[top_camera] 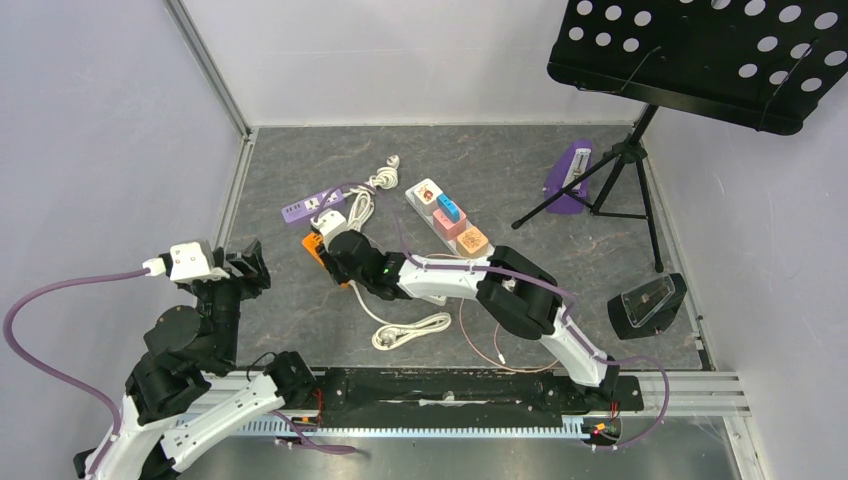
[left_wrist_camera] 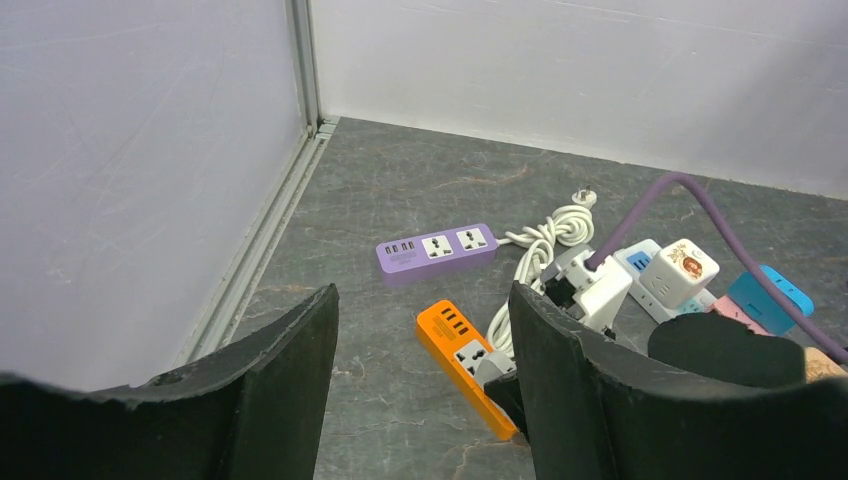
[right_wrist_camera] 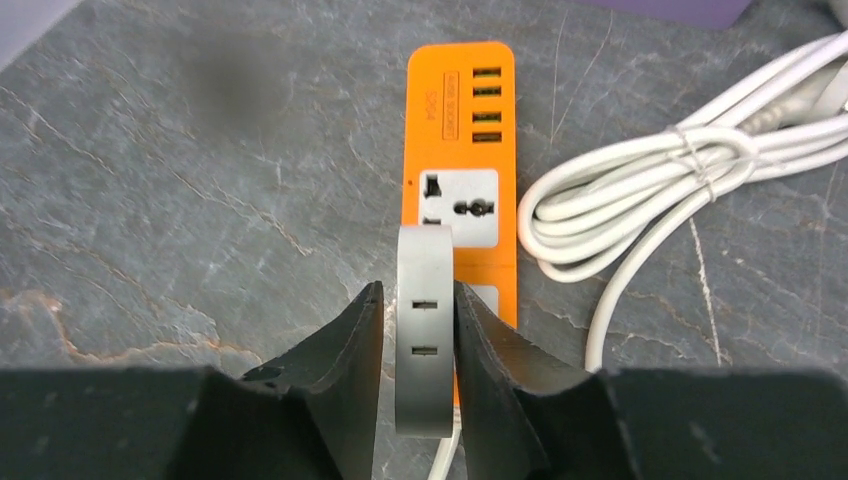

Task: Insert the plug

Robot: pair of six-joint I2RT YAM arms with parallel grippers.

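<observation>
An orange power strip [right_wrist_camera: 460, 130] lies on the grey stone floor, with USB ports at its far end and a universal socket below them. It also shows in the top view [top_camera: 316, 250] and the left wrist view [left_wrist_camera: 462, 352]. My right gripper [right_wrist_camera: 417, 292] is shut on a grey plug [right_wrist_camera: 424, 340] and holds it upright over the strip, just in front of the universal socket. I cannot tell whether its pins are seated. My left gripper [left_wrist_camera: 422, 295] is open and empty, raised at the left, well apart from the strip [top_camera: 255, 265].
A purple power strip [top_camera: 312, 205] lies behind the orange one. A coiled white cable [right_wrist_camera: 640, 190] lies beside it. A white strip with coloured adapters [top_camera: 447, 220] sits to the right. A music stand [top_camera: 700, 50], a black box [top_camera: 648, 300] and a loose white plug lead [top_camera: 410, 330] are also present.
</observation>
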